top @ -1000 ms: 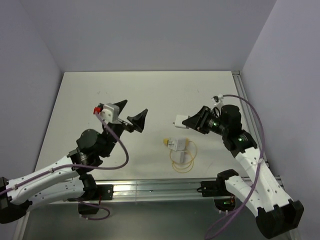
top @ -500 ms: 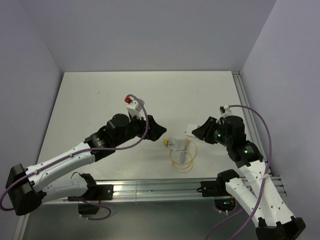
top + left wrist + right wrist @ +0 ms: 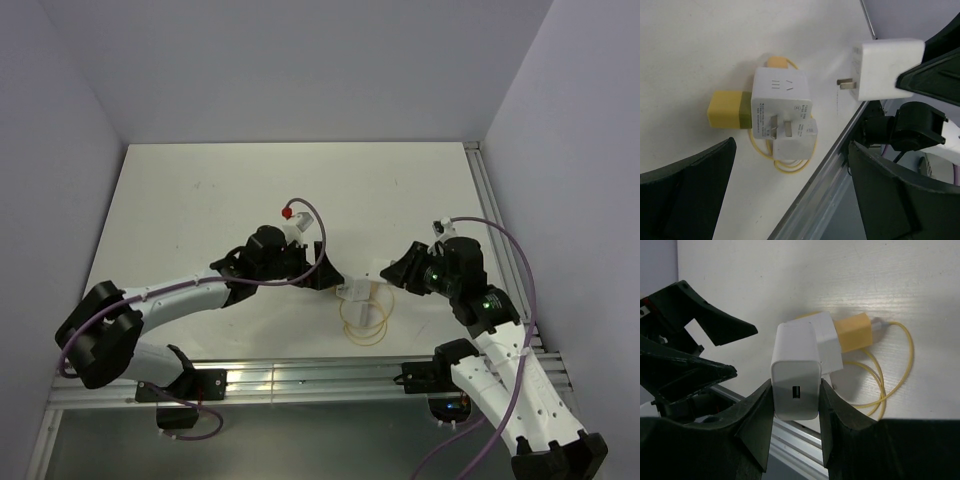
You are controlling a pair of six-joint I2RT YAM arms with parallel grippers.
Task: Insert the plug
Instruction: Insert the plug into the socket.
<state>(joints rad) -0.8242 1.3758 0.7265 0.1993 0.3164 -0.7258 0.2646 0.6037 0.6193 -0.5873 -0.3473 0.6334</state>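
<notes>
The plug (image 3: 796, 371), a white charger block with two metal prongs (image 3: 846, 84), sits clamped in my right gripper (image 3: 796, 390), which is shut on its sides. It hovers just right of a white socket adapter (image 3: 780, 105) lying on the table with a yellow piece (image 3: 727, 110) and a coiled yellow cable (image 3: 365, 322) attached. My left gripper (image 3: 791, 147) is wide open above the adapter (image 3: 352, 292), its fingers (image 3: 687, 190) apart and holding nothing. In the top view the left gripper (image 3: 322, 272) and right gripper (image 3: 388, 270) flank the adapter.
The white table (image 3: 200, 200) ends in an aluminium rail (image 3: 320, 375) at the near edge, close below the adapter. Grey walls enclose the left, back and right sides. The left arm's purple cable (image 3: 310, 225) loops above its wrist.
My left arm has swung from the table's left to the centre, its open gripper now over the adapter. The right gripper has come down and nearer with the plug.
</notes>
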